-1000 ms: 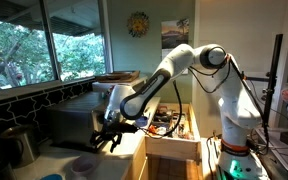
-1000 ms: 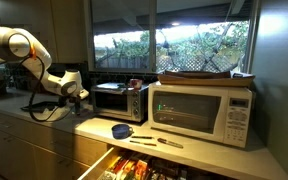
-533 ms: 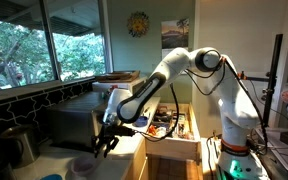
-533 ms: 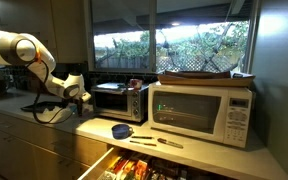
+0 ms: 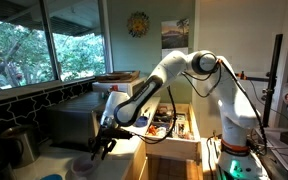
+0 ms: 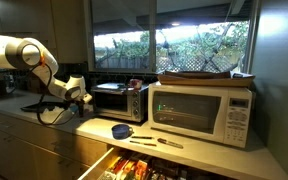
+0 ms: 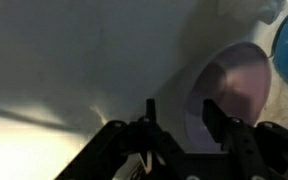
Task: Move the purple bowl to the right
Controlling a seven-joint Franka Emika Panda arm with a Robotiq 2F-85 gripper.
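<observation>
Claw (image 7: 181,120) spread — one finger crossing the near edge of the purple bowl (image 7: 240,88).

You get no writing you can read in these views. The microwave (image 6: 201,112) has small marks on its control panel, but they are too small to make out. The toaster oven (image 6: 117,100) shows you no legible brand, the wall picture (image 5: 175,35) no readable words, and the wrist view is blurred.
</observation>
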